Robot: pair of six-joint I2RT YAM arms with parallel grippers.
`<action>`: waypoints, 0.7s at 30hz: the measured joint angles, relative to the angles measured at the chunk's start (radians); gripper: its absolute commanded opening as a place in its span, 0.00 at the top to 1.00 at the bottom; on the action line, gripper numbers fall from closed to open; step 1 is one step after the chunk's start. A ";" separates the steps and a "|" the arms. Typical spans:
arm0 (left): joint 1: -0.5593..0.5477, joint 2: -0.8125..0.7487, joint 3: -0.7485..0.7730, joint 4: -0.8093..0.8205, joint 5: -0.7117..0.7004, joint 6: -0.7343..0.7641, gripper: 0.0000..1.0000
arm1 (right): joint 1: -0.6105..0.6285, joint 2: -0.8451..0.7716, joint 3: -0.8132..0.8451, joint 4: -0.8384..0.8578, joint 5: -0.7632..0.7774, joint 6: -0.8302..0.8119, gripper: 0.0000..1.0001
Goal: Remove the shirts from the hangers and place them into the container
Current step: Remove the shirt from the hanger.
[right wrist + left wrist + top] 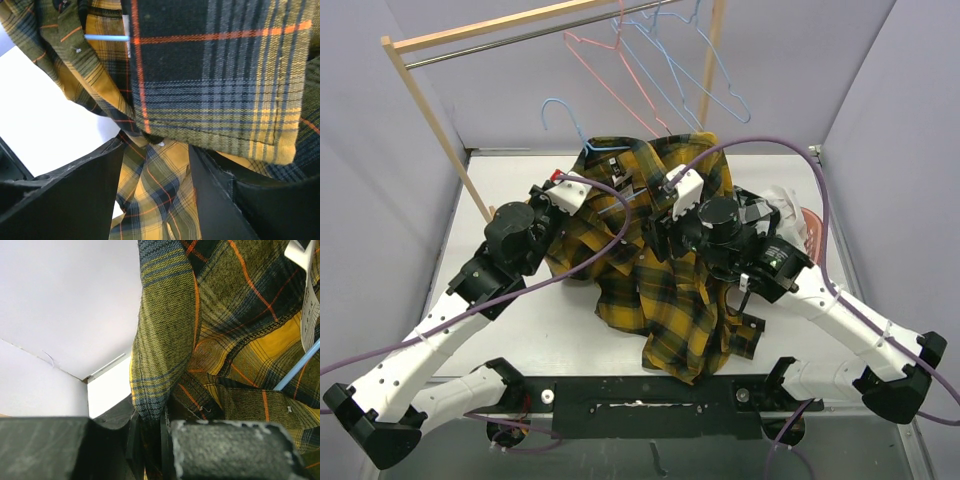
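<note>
The yellow-and-black plaid shirt (pixel 655 275) hangs bunched between both arms, its lower part draped down on the table. A light blue hanger (pixel 560 108) is still inside it, and its wire shows in the left wrist view (pixel 298 368) and the right wrist view (pixel 105 37). My left gripper (pixel 582 195) (pixel 150 426) is shut on a fold of the plaid shirt (pixel 165 330). My right gripper (pixel 675 195) (pixel 156 167) stands open at the shirt's collar end, with plaid cloth (pixel 160 195) hanging loosely between its fingers. Behind the right arm, a pink edge of the container (pixel 811 226) shows with white cloth (pixel 783 199) in it.
A wooden rack with a metal rail (pixel 520 38) crosses the back. On the rail hang a bare pink-red hanger (pixel 605 75) and bare light blue hangers (pixel 695 70). Purple cables (pixel 760 145) arch over the arms. Walls close in on the left and right.
</note>
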 measured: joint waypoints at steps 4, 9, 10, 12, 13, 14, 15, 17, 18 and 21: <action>0.007 0.000 0.000 0.000 0.013 -0.009 1.00 | 0.007 0.000 -0.044 0.082 0.059 0.002 0.57; 0.016 -0.001 0.000 0.000 0.026 -0.022 1.00 | 0.014 0.000 -0.121 0.213 0.158 0.001 0.83; 0.018 -0.001 0.000 0.000 0.027 -0.023 1.00 | 0.014 0.000 -0.137 0.239 0.179 0.000 0.94; 0.020 -0.001 0.000 0.000 0.029 -0.025 1.00 | 0.014 0.002 -0.159 0.278 0.210 -0.006 1.00; 0.020 -0.001 0.000 0.000 0.031 -0.026 1.00 | 0.014 0.005 -0.166 0.293 0.233 -0.003 1.00; 0.020 -0.001 0.000 0.000 0.033 -0.026 1.00 | 0.014 0.008 -0.169 0.305 0.257 -0.003 1.00; 0.020 -0.001 0.000 0.000 0.035 -0.026 1.00 | 0.014 0.010 -0.170 0.314 0.281 -0.003 1.00; 0.020 -0.001 0.000 0.000 0.037 -0.028 1.00 | 0.014 0.006 -0.172 0.322 0.330 -0.008 1.00; 0.020 -0.001 0.000 0.000 0.038 -0.029 1.00 | 0.014 0.001 -0.172 0.322 0.349 -0.013 1.00; 0.020 -0.001 0.000 0.000 0.043 -0.037 1.00 | 0.014 -0.050 -0.180 0.316 0.426 -0.052 1.00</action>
